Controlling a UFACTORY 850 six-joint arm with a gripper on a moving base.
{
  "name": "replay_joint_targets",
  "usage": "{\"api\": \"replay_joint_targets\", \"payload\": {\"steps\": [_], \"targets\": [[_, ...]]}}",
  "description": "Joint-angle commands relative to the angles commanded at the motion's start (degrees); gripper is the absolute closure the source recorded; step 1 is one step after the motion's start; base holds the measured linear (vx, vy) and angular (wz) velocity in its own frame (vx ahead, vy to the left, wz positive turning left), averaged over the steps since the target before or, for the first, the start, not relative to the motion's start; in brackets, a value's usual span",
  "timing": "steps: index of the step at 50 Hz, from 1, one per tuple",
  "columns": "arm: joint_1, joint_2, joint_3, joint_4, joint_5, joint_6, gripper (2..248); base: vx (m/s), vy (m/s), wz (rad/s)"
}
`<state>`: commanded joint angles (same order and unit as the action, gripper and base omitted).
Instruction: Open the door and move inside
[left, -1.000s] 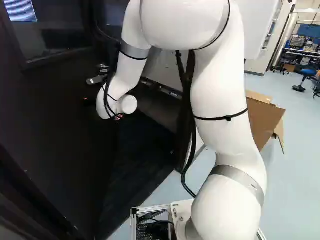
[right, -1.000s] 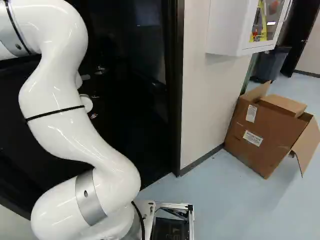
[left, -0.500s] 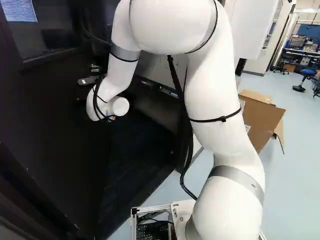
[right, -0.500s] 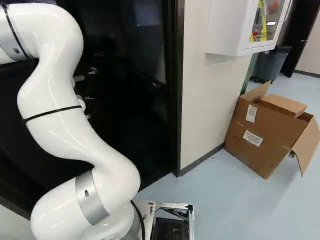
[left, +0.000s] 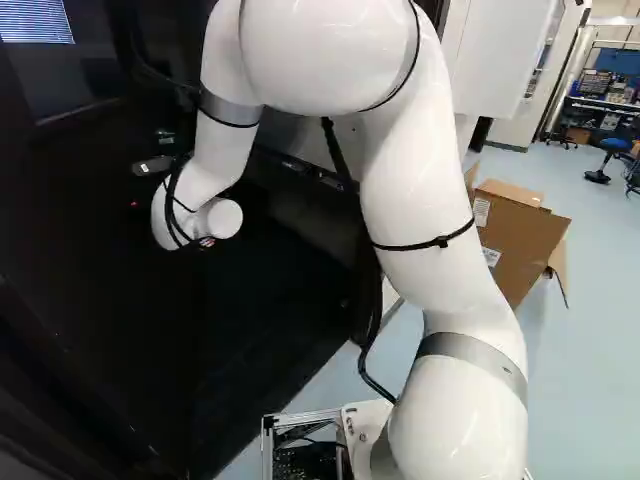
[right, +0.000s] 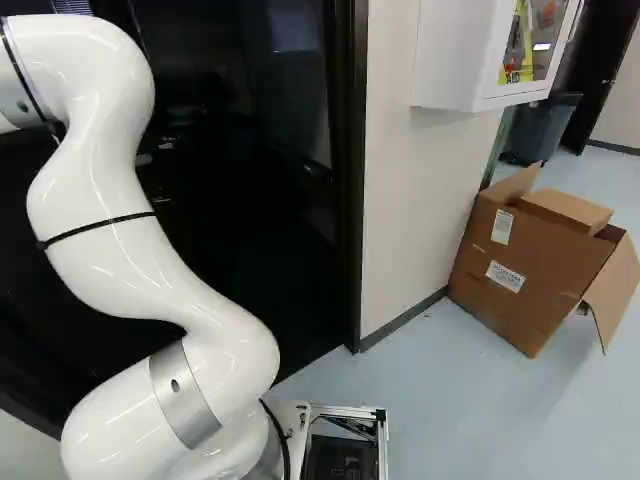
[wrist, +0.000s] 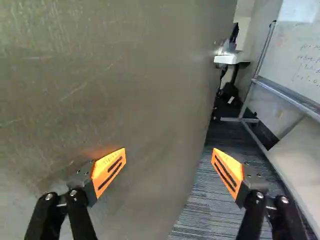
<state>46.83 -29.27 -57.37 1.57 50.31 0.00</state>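
The large dark door (left: 90, 290) fills the left of the left base view. A small silver bar (left: 152, 165) shows beside my wrist; I cannot tell whether it is a handle. Both base views hide the gripper behind the arm, whose wrist joint (left: 225, 218) reaches into the doorway. In the wrist view my gripper (wrist: 169, 154) has its fingers spread wide, with nothing gripped. One finger lies in front of the grey-brown door face (wrist: 120, 65), touching or very close; the other is beyond the door's edge, over carpet.
The black door frame (right: 352, 180) meets a pale wall (right: 410, 200). An open cardboard box (right: 520, 265) stands right of it, below a white wall cabinet (right: 455, 55). Past the door are striped carpet (wrist: 205, 200) and a wheeled whiteboard (wrist: 305, 65).
My arm has swung to the left in both base views, its wrist going deeper into the dark area. The silver bar has shifted left as well. The base has stayed put.
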Motion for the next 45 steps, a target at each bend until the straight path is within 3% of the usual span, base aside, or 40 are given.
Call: {"api": "replay_joint_targets", "payload": {"steps": [19, 45], "targets": [[3.1, -1.1, -1.5, -1.4, 0.0, 0.0, 3, 0.0, 0.0, 0.0], [6.4, -2.6, -3.4, -5.9, 0.0, 0.0, 3, 0.0, 0.0, 0.0]]}}
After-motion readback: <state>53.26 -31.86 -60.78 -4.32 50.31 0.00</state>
